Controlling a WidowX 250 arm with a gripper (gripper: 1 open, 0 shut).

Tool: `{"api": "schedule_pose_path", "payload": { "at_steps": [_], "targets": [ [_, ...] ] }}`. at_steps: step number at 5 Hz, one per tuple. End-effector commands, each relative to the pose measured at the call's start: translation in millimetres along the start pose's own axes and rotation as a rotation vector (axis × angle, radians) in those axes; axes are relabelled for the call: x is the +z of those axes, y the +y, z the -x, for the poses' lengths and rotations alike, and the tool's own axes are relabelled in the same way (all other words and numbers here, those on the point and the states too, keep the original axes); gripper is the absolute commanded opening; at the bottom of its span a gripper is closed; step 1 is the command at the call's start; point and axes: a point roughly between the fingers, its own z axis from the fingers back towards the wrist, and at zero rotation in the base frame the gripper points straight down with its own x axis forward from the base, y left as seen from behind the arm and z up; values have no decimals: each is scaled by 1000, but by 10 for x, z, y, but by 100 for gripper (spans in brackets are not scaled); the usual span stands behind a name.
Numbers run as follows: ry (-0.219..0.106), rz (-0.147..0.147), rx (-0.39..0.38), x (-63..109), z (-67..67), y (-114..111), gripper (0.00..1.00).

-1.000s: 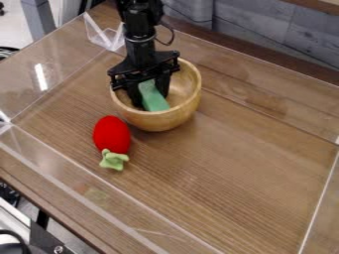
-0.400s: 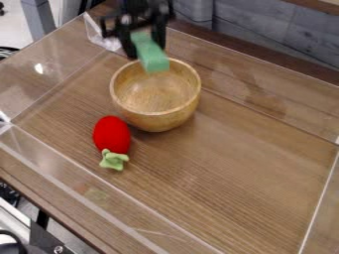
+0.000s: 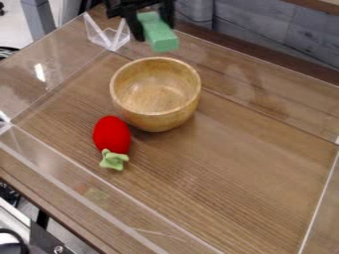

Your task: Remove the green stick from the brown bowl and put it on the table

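The gripper [image 3: 150, 14] is near the top edge of the view, partly cut off; its fingers are closed on the upper end of the green stick [image 3: 162, 33], which hangs in the air above and behind the brown bowl [image 3: 155, 93], touching nothing else; the bowl (its inside is bare wood) stands on the table [image 3: 239, 169]; a red strawberry toy [image 3: 111, 137] lies in front of the bowl, a little apart from it.

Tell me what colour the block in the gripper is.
Mint green: the green stick, seen in the camera view, above the brown bowl.
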Motion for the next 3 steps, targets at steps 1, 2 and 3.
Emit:
{"api": "schedule_pose_path", "payload": {
  "at_steps": [1, 2, 3],
  "targets": [
    [-47, 23, -36, 77, 253, -115, 0],
    [-60, 3, -86, -137, 498, -267, 0],
    [-68, -17, -135, -355, 679, -330, 0]
  ]
}}
